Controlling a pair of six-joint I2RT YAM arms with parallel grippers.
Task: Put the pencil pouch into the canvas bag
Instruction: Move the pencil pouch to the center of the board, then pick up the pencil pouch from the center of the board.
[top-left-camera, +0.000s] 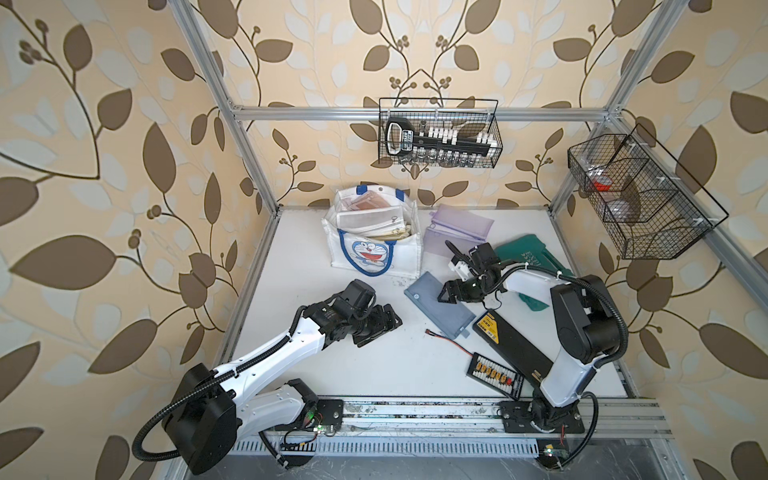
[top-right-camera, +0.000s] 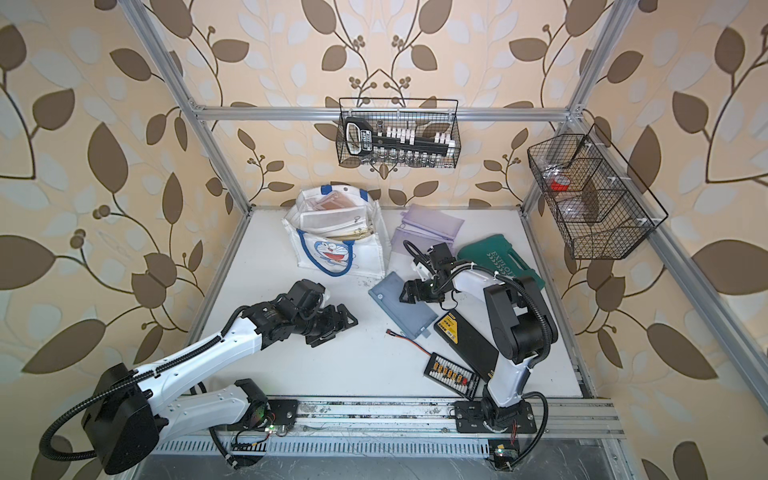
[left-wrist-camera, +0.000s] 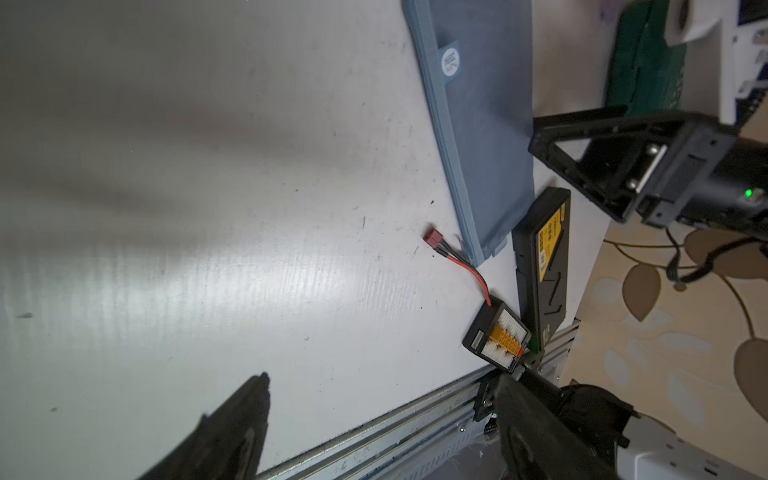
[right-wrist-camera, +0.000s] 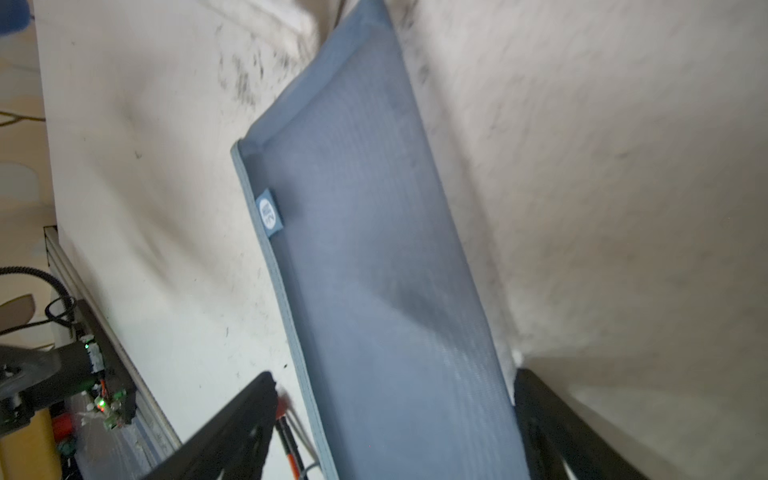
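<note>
Right gripper (top-left-camera: 444, 296) wide, empty, over mid-bench blue-grey pencil pouch (top-left-camera: 430, 309); an edge should be pinched. Left gripper (top-left-camera: 380, 330) also wide, empty, but over bare table.

**Left claw (top-left-camera: 384, 328) and right claw (top-left-camera: 444, 292) both spread wide**

The left arm (top-left-camera: 270, 357) stretched from its near base toward the middle, forearm low and wrist bent, with its claw aimed toward the right arm's side, jaws apart. The right arm (top-left-camera: 582, 324) stood tall from its base, folded at the elbow and reached inward. Its wrist tipped downward and its claw hung low, jaws also well apart in the right wrist view (right-wrist-camera: 395, 376).
</note>
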